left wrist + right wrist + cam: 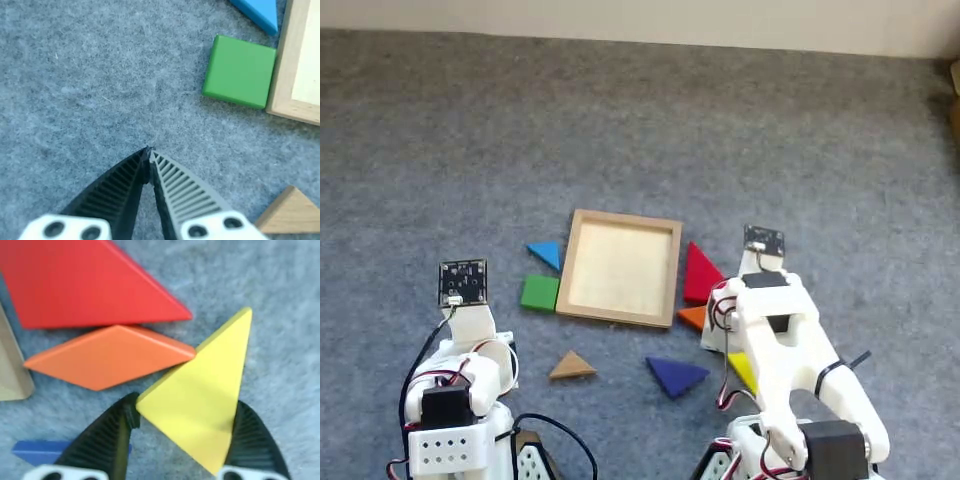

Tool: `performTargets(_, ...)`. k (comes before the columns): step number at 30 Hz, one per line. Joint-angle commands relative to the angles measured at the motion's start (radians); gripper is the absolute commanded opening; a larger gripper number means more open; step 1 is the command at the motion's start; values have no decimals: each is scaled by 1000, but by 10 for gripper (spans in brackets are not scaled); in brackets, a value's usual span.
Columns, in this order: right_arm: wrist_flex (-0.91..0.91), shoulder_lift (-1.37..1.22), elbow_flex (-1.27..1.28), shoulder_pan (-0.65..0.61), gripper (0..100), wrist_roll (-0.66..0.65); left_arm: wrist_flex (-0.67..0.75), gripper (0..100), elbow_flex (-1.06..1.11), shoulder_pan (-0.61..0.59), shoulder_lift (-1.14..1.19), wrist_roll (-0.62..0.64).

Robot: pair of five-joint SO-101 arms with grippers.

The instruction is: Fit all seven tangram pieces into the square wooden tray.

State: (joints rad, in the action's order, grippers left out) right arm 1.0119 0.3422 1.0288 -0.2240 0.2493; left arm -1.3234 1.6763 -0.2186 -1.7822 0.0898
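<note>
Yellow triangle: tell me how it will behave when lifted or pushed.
The yellow triangle looks like a rigid painted block with crisp edges, so it should stay stiff. Flat-faced, it would likely slide on the grey felt rather than roll. The right claw grips slanted sides near a corner, so it may twist or slip.

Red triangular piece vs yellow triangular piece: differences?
Size: the red triangular piece is clearly larger than the yellow triangular piece. State: yellow sits between the right gripper's jaws, both touching it; red lies free. Place: red is right beside the square wooden tray; yellow farther off. Shared: flat triangles on grey carpet, outside the tray.
</note>
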Motion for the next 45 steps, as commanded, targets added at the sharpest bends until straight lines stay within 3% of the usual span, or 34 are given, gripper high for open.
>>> performTargets(1, -10, 13, -18, 8, 109, -51, -5, 7, 21, -16, -36, -11)
performTargets(6, -8, 13, -22, 8, 57, -112, -5, 7, 21, -16, -36, -11)
performTargets(13, -4, 13, -22, 12, 55, -130, -5, 7, 21, -16, -36, -11)
performTargets(19, -4, 13, -24, 160, 55, -135, -5, 7, 21, -16, -36, -11)
performTargets(27, -8, 13, -87, 361, 55, -516, -5, 7, 21, -16, -36, -11)
performTargets(30, -4, 13, -139, 421, 55, -600, -5, 7, 21, -16, -36, -11)
performTargets(39, 1, 13, -236, 466, 53, -615, -5, 7, 21, -16, -36, -11)
performTargets(45, 236, 13, -435, 423, 55, -617, -5, 7, 21, -16, -36, -11)
